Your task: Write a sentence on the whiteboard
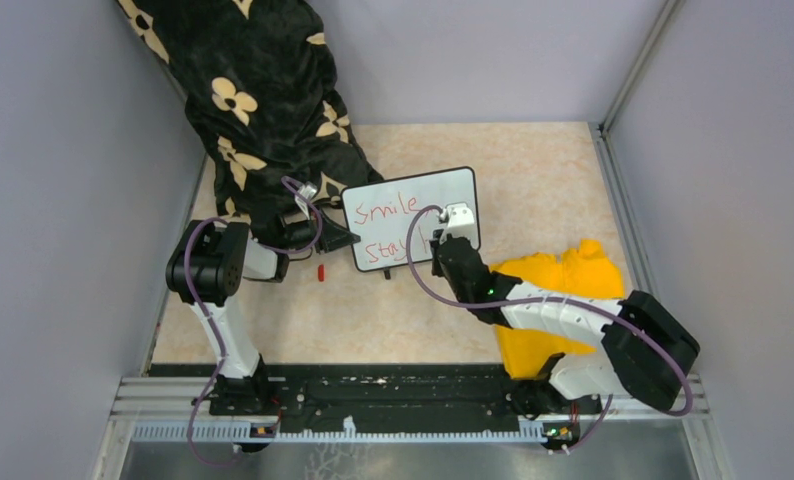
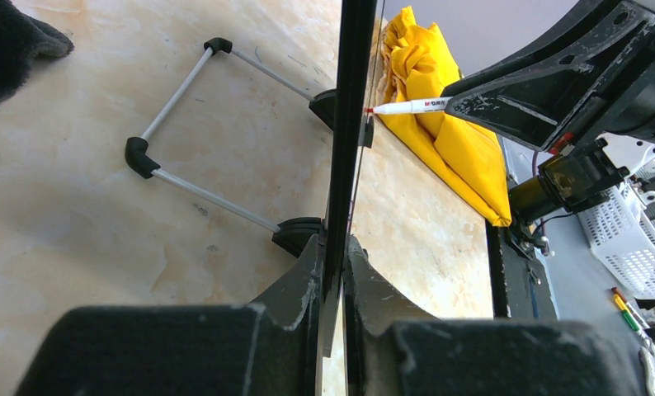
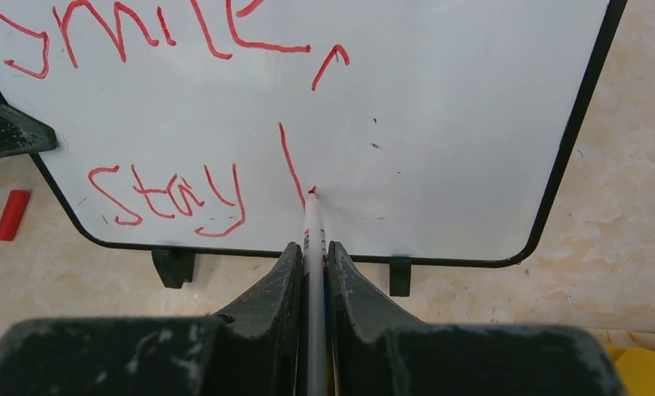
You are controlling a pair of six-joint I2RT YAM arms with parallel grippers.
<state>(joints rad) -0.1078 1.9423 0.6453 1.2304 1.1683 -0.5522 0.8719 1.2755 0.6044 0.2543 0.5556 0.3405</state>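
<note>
The whiteboard point(image 1: 428, 195) stands tilted on its short black feet at mid-table; it also shows in the right wrist view point(image 3: 456, 115). The sentence point(image 3: 169, 198) is in red and reads "Smile," above "Stay", with one slanted stroke after "Stay". My right gripper point(image 3: 312, 247) is shut on a white red-tipped marker point(image 3: 312, 227). The marker's tip touches the board at the bottom of that stroke. My left gripper point(image 2: 334, 247) is shut on the board's left edge point(image 2: 353, 124), seen edge-on. The marker point(image 2: 407, 106) shows there against the board face.
A red marker cap point(image 1: 320, 272) lies on the table left of the board's front. A yellow cloth point(image 1: 563, 275) lies under my right arm. A black floral cloth point(image 1: 263, 110) covers the back left. The board's wire stand point(image 2: 192, 124) rests behind it.
</note>
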